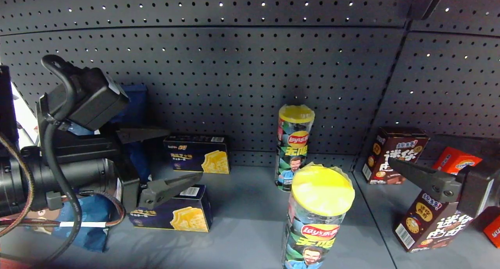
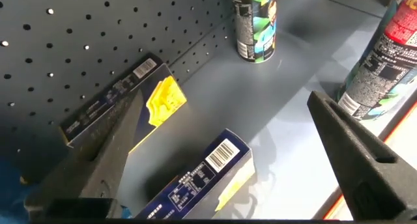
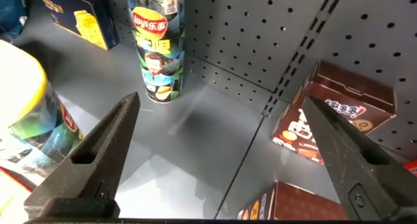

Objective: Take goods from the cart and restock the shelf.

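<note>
Shelf of grey metal (image 1: 250,206) backed by a dark perforated pegboard (image 1: 234,65), partly stocked. At the left of the frame the left gripper (image 1: 183,155) hovers with its fingers (image 1: 172,185) spread wide, holding nothing. Its lower finger crosses in front of a dark blue cardboard box with a yellow picture (image 1: 175,216), which lies flat near the shelf front. A second dark blue box (image 1: 197,153) sits behind it against the pegboard.

In the centre stand two tall crisp tubes with yellow lids, the rear tube (image 1: 295,147) and the front tube (image 1: 318,222). At the right, the right gripper (image 3: 220,100) is likewise spread and empty, near a rear brown carton (image 1: 392,155) and a front brown carton (image 1: 429,226). All the goods in sight rest on the shelf.

The step in hand looks like moving the empty left gripper near the front blue box. Done well, the left arm would draw straight back with its fingers kept apart, so the box is not dragged. It should also pass wide of the front tube, which stands near the edge and looks easy to topple.

The left wrist view looks down between the fingers. There the front blue box (image 2: 208,178) lies under the gap, gripped by neither finger, barcode up. The head view cannot settle that. The head view adds an orange box (image 1: 455,161) at far right.
</note>
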